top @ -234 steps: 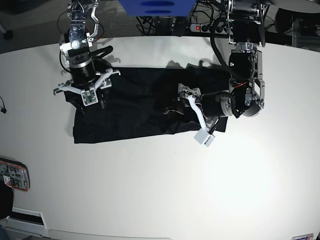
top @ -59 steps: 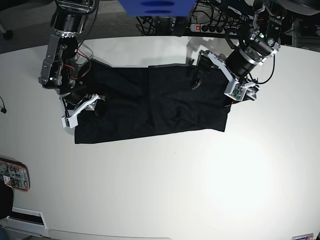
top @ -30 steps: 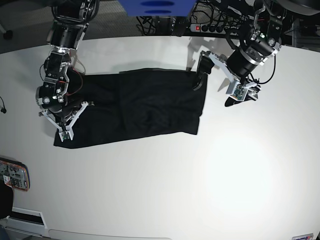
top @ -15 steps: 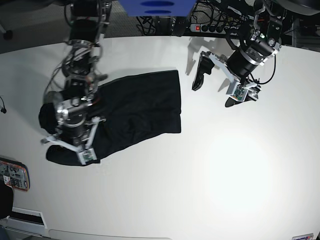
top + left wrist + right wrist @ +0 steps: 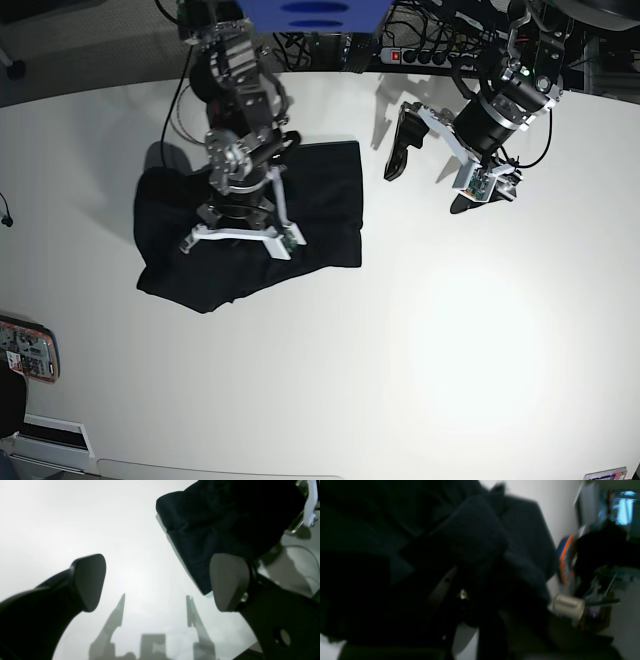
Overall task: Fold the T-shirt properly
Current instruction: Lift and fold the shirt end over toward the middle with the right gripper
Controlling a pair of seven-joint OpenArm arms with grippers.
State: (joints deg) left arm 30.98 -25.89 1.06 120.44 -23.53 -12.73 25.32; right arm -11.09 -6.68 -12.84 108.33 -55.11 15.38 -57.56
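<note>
The black T-shirt (image 5: 320,205) lies bunched on the white table (image 5: 450,350), left of centre, with its left part heaped up. My right gripper (image 5: 240,240) hovers over the shirt's middle. In the right wrist view it (image 5: 470,585) looks shut on a bunch of the T-shirt (image 5: 475,530), which fills the blurred, dark frame. My left gripper (image 5: 432,175) is open and empty to the right of the shirt, apart from it. In the left wrist view its pads (image 5: 90,580) stand wide apart above bare table, with the shirt's edge (image 5: 220,522) beyond.
An orange-edged flat item (image 5: 25,350) lies at the table's left edge. A power strip (image 5: 400,55) and cables run behind the far edge, under a blue object (image 5: 310,15).
My right arm has swung from the shirt's lower left up and to the right, pulling the left part of the shirt with it. The left arm has moved aside and stayed open.
</note>
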